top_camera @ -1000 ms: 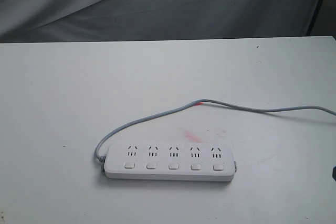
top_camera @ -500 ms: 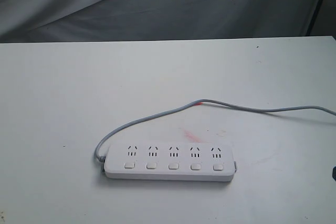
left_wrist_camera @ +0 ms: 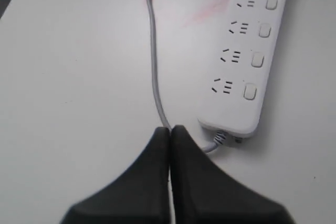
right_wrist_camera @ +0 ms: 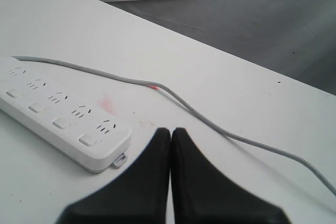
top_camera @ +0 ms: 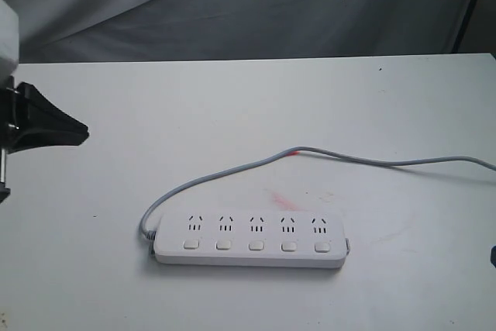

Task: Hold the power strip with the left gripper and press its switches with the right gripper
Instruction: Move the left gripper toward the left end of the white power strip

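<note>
The white power strip (top_camera: pixel 248 239) lies flat near the table's front, with five outlets in a row. Its five switches (top_camera: pixel 256 246) run along the near side. The grey cord (top_camera: pixel 232 172) leaves the strip's left end and loops off to the right. My left gripper (top_camera: pixel 81 133) hangs at the far left, well apart from the strip. In its wrist view the left gripper (left_wrist_camera: pixel 169 128) is shut and empty, above the cord (left_wrist_camera: pixel 154 51) near the strip (left_wrist_camera: pixel 265 3). My right gripper (right_wrist_camera: pixel 170 129) is shut and empty, hovering beside the strip's end (right_wrist_camera: pixel 105 148).
A pink smear (top_camera: pixel 283 198) marks the white table (top_camera: pixel 232 106) behind the strip. Grey cloth (top_camera: pixel 271 5) hangs beyond the table's far edge. A black stand leg (top_camera: pixel 467 13) rises at the back right.
The left arm and its gripper have come into the exterior view at the left edge. The power strip and cord have not moved.
</note>
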You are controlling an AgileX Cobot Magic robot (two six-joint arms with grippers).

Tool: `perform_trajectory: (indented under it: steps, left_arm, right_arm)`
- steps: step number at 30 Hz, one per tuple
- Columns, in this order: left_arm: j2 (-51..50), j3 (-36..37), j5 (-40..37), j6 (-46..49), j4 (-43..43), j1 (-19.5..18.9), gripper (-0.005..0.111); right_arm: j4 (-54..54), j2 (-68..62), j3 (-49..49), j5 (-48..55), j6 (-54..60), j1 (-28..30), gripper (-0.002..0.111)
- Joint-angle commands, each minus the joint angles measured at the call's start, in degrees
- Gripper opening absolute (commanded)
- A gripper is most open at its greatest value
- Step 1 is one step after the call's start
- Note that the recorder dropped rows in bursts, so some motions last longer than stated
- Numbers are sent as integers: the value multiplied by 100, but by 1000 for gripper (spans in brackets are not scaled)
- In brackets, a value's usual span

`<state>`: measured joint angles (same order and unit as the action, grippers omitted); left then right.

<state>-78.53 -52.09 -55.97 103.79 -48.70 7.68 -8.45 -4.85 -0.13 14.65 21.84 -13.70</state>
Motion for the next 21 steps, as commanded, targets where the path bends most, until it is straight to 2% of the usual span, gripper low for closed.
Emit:
perform_trajectory:
  steps: [1, 6, 11, 18, 20, 21]
  left_arm:
    - [-558, -31, 507, 298, 200, 499, 2]
    - [-1211, -31, 710, 309, 290, 952, 2]
    - [-1752, -9, 543, 309, 429, 993, 2]
    - [-1839, -9, 463, 309, 429, 993, 2]
    - [-1839, -9, 365, 322, 321, 993, 15]
    - [-1839, -9, 321, 367, 272, 993, 28]
  right_arm:
    - [-7, 10, 13, -18, -8, 52, 0]
    - [-7, 10, 13, -18, -8, 52, 0]
    - [-7, 10, 13, -18, -8, 52, 0]
    - [-7, 10, 13, -18, -8, 52, 0]
    - [-7, 10, 13, -18, -8, 52, 0]
    - [-7, 10, 13, -18, -8, 52, 0]
